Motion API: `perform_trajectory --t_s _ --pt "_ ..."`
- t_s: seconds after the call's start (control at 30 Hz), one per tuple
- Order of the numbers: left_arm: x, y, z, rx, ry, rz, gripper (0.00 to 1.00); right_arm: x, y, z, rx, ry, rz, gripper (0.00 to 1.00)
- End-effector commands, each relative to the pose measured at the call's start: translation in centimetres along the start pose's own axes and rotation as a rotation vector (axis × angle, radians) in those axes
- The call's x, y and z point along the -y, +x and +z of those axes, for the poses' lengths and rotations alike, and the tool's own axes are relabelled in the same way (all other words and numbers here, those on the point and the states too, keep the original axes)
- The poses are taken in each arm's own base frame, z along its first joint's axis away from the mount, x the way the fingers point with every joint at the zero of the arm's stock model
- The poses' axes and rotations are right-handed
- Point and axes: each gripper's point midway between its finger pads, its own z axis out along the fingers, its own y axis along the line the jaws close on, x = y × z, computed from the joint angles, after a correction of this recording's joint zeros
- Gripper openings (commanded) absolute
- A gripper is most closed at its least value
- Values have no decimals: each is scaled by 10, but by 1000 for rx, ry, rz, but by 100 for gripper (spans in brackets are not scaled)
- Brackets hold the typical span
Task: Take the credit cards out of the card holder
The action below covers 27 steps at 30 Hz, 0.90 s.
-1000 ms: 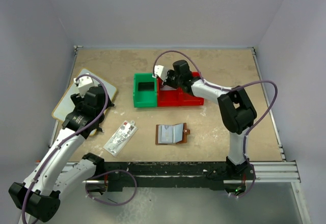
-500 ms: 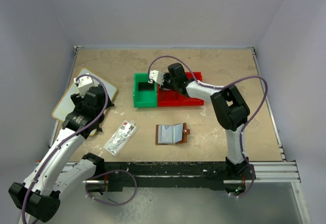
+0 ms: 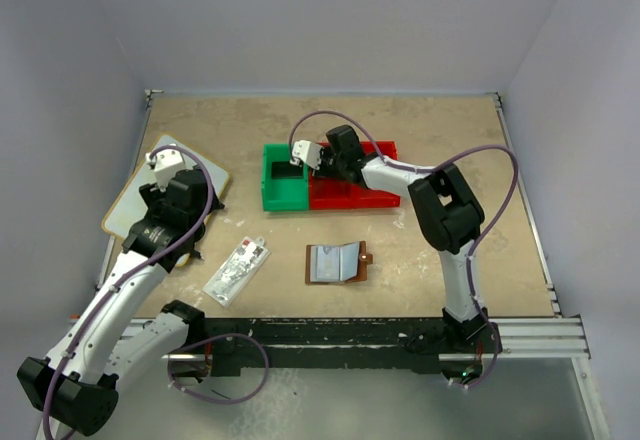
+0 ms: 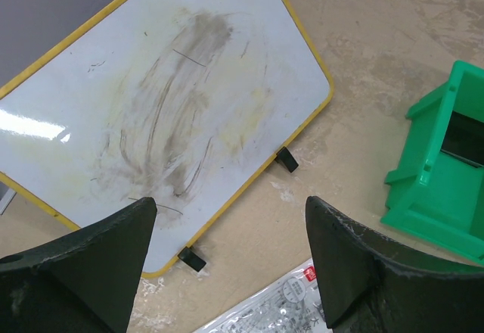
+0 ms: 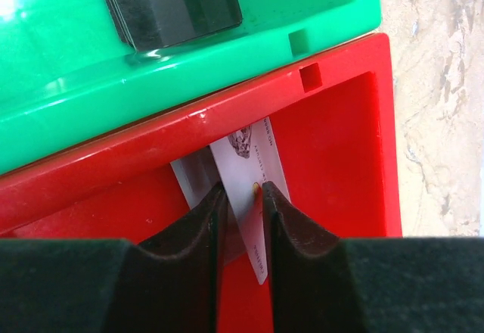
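**Right arm carrying a card to the bins; holder lying open and unattended**

We are recording the right gripper (image 5: 242, 197) pinching a white card (image 5: 257, 159) edge-on between its fingers. It is holding the card low inside the red bin (image 5: 340, 144), close against the wall this bin shares with the green bin (image 5: 227, 68). A greyish edge is showing just behind the white card, and we cannot tell whether it is a second card. A dark card (image 5: 170, 0) is lying flat in the green bin.

Over the last second the right gripper has been shifting leftward, from above the red bin's back corner towards the seam between the two bins. Nothing else has been moving.

The card holder (image 3: 337, 263) is lying open on the table (image 3: 440, 130), pale pockets facing up. It is well apart from both grippers, in front of the bins. From above, we cannot tell whether any pocket is holding a card.

The left gripper (image 4: 231, 216) is hanging spread and empty over the near edge of the whiteboard (image 4: 151, 106), with a clear packet (image 3: 237, 270) lying between it and the holder.

We are judging this as a delivery step: one card is out and about to be dropped. The pinch needs releasing before the arm returns to the holder. The risk is the card settling on edge against the bin wall.
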Motion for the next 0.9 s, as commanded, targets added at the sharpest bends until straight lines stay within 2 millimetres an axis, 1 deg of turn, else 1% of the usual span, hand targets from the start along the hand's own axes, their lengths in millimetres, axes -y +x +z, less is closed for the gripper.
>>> perform_trajectory --t_s 0.0,0.17,0.23,0.33,0.43,0.6,0.83,0.87 --pt "2 -6 1 21 8 5 78 14 -22 -8 51 29 28 30" --pt "3 -4 2 14 9 13 78 14 -26 -12 64 28 47 35" --pt "4 -4 2 12 13 14 78 15 -27 -14 68 33 57 38" --pt "4 -3 2 10 14 14 78 15 -28 -15 74 35 65 39" --pt "5 -3 2 9 21 14 78 16 -26 -15 65 48 72 44" --pt "5 -3 2 8 23 15 78 18 -23 -18 65 77 79 46" --pt "7 -1 3 0 27 21 78 27 -34 -26 114 110 104 46" --pt "7 -1 3 0 28 22 78 27 -35 -26 116 112 108 48"
